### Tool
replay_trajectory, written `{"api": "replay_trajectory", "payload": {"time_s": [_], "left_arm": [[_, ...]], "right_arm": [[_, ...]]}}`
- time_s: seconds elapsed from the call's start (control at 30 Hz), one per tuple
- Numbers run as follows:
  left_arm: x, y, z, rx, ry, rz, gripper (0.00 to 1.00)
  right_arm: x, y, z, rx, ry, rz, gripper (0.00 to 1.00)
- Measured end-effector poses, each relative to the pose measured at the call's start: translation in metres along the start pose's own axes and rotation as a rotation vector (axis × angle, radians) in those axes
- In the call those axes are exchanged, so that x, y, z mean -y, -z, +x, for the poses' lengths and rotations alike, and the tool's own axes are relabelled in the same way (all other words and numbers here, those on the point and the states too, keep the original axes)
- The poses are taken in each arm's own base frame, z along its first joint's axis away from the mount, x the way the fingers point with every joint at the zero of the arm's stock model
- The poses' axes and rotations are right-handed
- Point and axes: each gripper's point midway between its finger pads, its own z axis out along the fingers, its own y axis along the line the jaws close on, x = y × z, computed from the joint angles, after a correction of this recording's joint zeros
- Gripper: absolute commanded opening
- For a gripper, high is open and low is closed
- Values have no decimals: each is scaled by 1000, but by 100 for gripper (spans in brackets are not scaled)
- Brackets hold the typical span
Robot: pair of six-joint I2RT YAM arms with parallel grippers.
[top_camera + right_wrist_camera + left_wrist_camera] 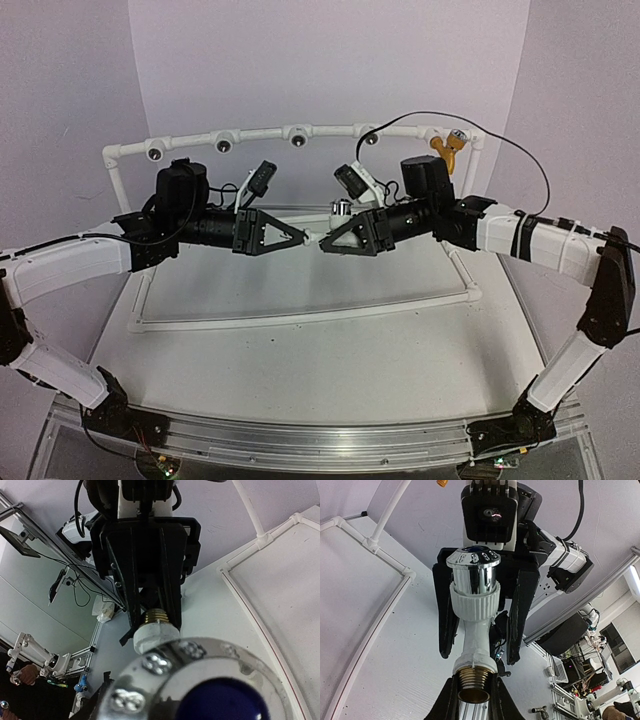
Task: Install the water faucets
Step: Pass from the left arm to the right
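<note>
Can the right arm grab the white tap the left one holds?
Probably yes: the right gripper stands open around the white tap, nothing between, and the left gripper pinches only its brass end.

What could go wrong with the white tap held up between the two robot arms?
1. The white tap is pinched only at its brass end by the left tool, up above the table. Letting go before the right tool clamps could drop it.
2. The right tool's jaws straddle the tap near its smooth chrome knob; a grip there might slip or twist.
</note>
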Motion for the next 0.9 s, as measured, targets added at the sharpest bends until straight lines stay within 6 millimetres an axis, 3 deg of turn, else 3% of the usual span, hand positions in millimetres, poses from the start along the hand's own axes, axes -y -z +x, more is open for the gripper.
{"api": "replay_trajectory", "payload": {"time_s": [0.13,0.43,0.57,0.67,0.73,0.77,0.83,0.9], "left_arm": [[1,0,-1,4,-4,3,0],[1,0,-1,4,-5,4,0],[0,0,1,1,-5,8,0],[0,0,3,-2,-4,10,0],[0,0,3,0,-5,11,2],[0,0,3,0,-5,11,9],[-1,0,3,2,-3,6,47],[-6,0,2,13,5,-17,72]], "right_arm": [[0,-1,-7,28,5,5,62],[2,-1,-15,71,-11,12,50],[4,-1,-16,84,-18,12,34],[4,-2,-15,83,-34,4,4],[3,-2,-14,83,-30,-4,0],[3,-2,-14,84,-28,-5,0],[6,-2,-12,90,-23,3,0],[14,0,-9,107,-20,58,0]]}}
